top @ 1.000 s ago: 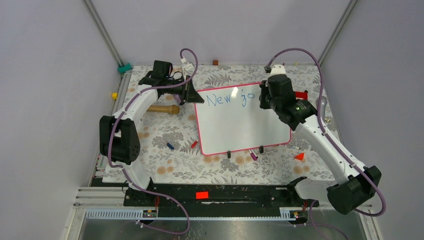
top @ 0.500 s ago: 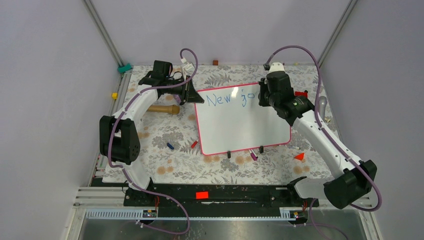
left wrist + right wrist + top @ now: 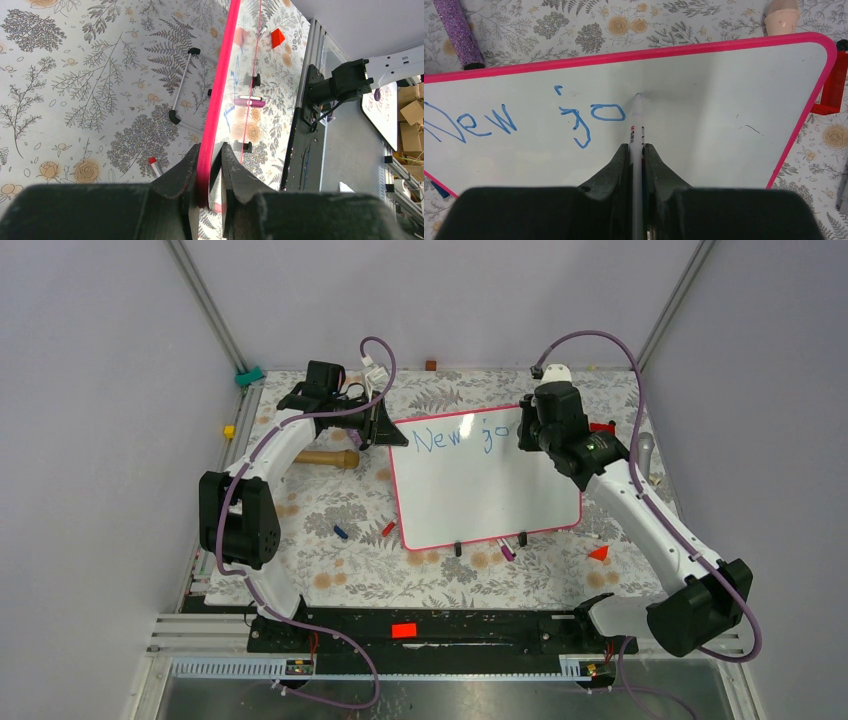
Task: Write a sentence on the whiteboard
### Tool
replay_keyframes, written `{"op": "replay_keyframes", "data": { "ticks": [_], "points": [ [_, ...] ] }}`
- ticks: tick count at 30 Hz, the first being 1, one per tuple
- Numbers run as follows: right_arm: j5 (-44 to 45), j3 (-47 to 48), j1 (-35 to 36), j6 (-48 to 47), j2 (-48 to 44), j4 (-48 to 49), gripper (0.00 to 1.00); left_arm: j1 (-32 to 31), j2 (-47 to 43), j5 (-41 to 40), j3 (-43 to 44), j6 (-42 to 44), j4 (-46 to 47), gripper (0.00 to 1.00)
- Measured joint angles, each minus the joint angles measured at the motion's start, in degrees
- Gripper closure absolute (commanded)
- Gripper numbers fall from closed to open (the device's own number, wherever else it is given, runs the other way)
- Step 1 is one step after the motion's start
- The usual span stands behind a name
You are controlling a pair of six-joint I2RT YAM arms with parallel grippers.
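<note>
The whiteboard [image 3: 480,490], glossy white with a pink-red frame, lies tilted on the floral tablecloth. The sentence [image 3: 455,438] reads "New jo" in blue along its far edge. My left gripper [image 3: 385,430] is shut on the board's far left corner; in the left wrist view both fingers pinch the pink frame [image 3: 222,75] at the gripper [image 3: 210,147]. My right gripper [image 3: 637,146] is shut on a white marker [image 3: 637,120]. The marker tip rests on the whiteboard [image 3: 704,125] just right of and above the "o" in the sentence [image 3: 524,117].
A wooden handle [image 3: 325,457] lies left of the board. Loose markers, blue [image 3: 341,532], red [image 3: 388,529] and purple [image 3: 507,552], lie near its front edge beside two black clips [image 3: 458,548]. A red triangle [image 3: 599,553] sits front right. A purple glitter cylinder [image 3: 458,32] lies beyond the board.
My right arm has shifted slightly toward the far side and the marker has moved a little past the "o". No new stroke shows. The left arm has stayed still.
</note>
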Motion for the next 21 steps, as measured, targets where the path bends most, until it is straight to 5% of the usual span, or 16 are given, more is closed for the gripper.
{"op": "replay_keyframes", "data": {
  "ticks": [21],
  "points": [
    [-0.9,-3.4,-0.1,1.5,-2.1,-0.1,1.00,0.0,0.0,0.0,0.0,0.0,0.0,0.92]
  ]
}}
